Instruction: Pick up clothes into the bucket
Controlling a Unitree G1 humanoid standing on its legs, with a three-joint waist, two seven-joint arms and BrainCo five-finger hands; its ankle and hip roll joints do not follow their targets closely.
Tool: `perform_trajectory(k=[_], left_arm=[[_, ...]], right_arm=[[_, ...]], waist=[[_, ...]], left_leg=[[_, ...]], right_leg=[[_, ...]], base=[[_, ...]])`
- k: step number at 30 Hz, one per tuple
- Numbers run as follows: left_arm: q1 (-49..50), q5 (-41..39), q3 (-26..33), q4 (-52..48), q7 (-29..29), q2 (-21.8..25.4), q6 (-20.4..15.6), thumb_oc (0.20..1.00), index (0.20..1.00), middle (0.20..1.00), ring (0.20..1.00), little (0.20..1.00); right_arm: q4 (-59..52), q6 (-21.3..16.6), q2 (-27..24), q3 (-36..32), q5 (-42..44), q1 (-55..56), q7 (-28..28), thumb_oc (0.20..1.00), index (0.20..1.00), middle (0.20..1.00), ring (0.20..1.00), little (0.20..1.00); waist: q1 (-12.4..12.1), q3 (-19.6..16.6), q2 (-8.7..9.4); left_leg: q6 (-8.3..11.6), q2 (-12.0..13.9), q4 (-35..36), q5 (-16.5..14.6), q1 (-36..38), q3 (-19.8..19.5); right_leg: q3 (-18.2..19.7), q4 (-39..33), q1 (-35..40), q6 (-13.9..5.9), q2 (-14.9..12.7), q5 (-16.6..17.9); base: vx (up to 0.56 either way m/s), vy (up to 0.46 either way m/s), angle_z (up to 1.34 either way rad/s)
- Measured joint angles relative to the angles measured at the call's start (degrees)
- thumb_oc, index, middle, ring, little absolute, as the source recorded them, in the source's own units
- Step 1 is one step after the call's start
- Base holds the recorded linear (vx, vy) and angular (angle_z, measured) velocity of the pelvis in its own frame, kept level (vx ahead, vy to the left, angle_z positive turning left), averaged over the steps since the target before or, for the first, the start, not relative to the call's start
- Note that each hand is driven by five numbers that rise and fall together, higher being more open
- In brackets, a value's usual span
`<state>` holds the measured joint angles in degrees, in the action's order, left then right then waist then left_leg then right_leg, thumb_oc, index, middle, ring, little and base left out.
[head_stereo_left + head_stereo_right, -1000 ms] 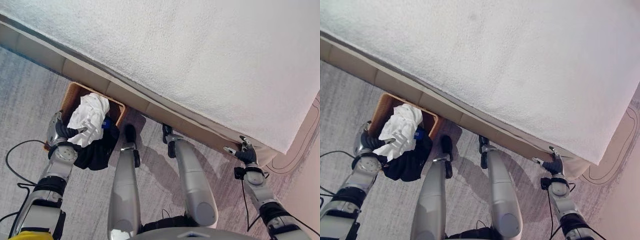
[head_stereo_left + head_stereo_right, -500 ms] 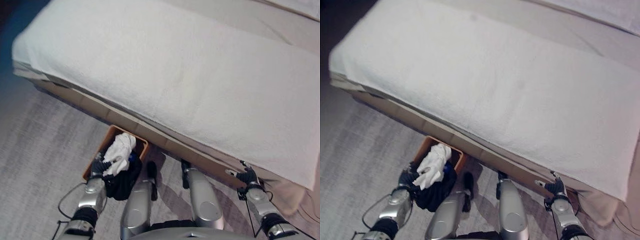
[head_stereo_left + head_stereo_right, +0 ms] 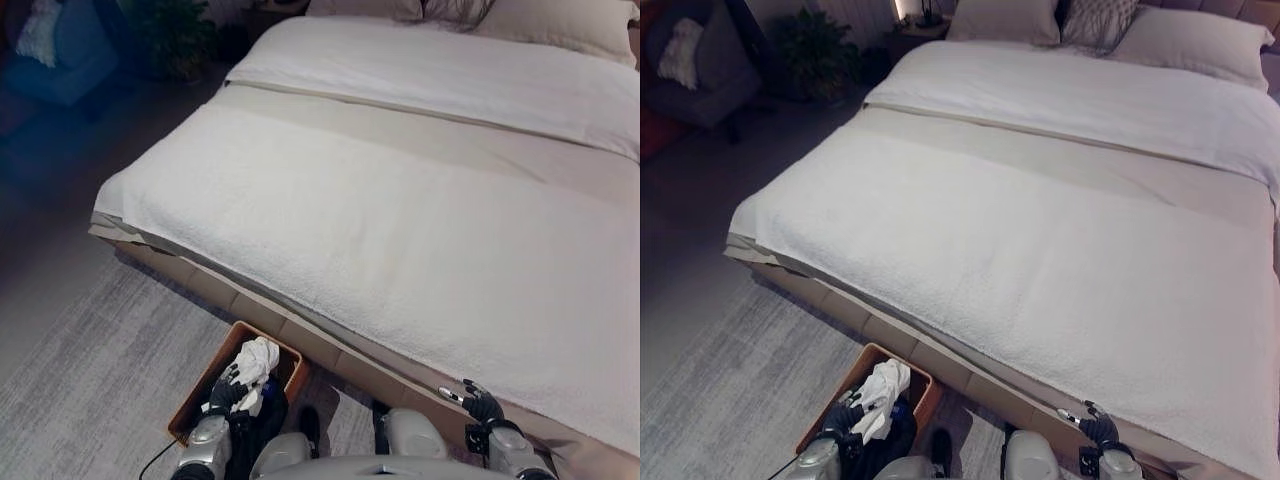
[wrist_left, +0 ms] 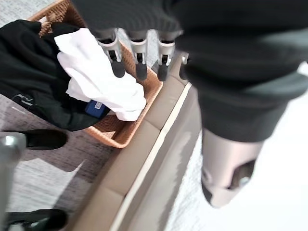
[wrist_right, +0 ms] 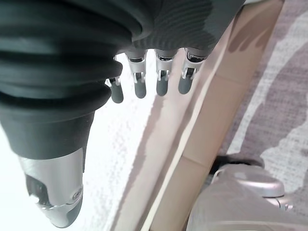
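A white garment and a black one lie heaped in the wicker basket on the carpet beside the bed. The left hand hovers over them, fingers straight and empty. The right hand hangs by the bed frame, fingers relaxed, holding nothing.

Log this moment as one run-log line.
left hand: open, above white cloth | black garment and cloth in woven brown basket | right hand: open, idle by bed

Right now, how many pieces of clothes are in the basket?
2 that show: a white garment on top in the basket, and a black garment beneath it, spilling over the rim. Something blue peeks between them; more may be hidden underneath.
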<state>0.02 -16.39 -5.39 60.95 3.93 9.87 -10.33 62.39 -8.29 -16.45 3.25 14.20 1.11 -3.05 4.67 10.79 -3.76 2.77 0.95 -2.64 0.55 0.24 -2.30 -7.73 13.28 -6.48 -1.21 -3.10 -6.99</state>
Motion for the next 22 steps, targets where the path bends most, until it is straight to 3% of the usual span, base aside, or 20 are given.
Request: perform_trajectory(k=[9,22], left_arm=[[3.4,1.5,-0.4,5.4,-1.7,-1.4,1.1,1.0,1.0,1.0,1.0,1.0],[2.9,7.9,-3.3,5.6,-2.3,-1.0,1.2,1.0,1.0,1.0,1.0,1.0]], right_arm=[[4.7,0.4,1.6,0.1,0.0,2.1,1.5,1.0,1.0,1.0,1.0,1.0],[5.4,1.3,2.4,3.2,-1.3,3.6,1.7,1.0,1.0,1.0,1.0,1.0]], waist=[[-1.2,-5.9,2.02],[-1.1,-6.9,1.92]], left_leg=[[-0.43,0.7,2.3,-0.9,1.5,-1.1],[-0.31,1.2,2.3,-0.9,3.6,-1.2]], right_leg=[[-1.4,0.2,1.5,0.45,0.5,-0.8],[-1.8,-1.6,4.5,0.46,1.0,-0.8]], base=[[0.02,-0.031,0.07],[0.01,-0.002,0.01]])
